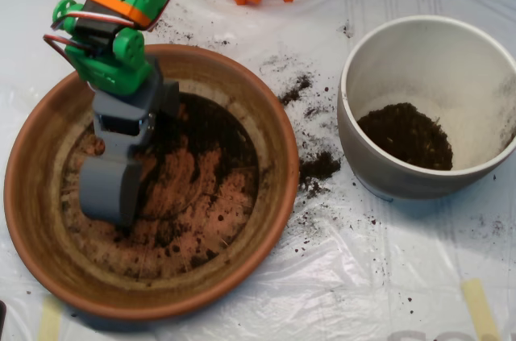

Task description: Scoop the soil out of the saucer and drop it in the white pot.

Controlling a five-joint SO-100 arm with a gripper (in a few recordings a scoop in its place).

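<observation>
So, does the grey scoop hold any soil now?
It cannot be told. The scoop is down inside the saucer, over thin soil, and its inside is hidden.

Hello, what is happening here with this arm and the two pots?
The arm holds its grey tool down inside the terracotta saucer, at the left part of the bottom, where thin dark soil lies. The white pot on the right already holds a heap of soil. Some spilled soil lies on the plastic sheet between them.

A single fixed camera looks straight down, fairly near, on the table [266, 293].
</observation>
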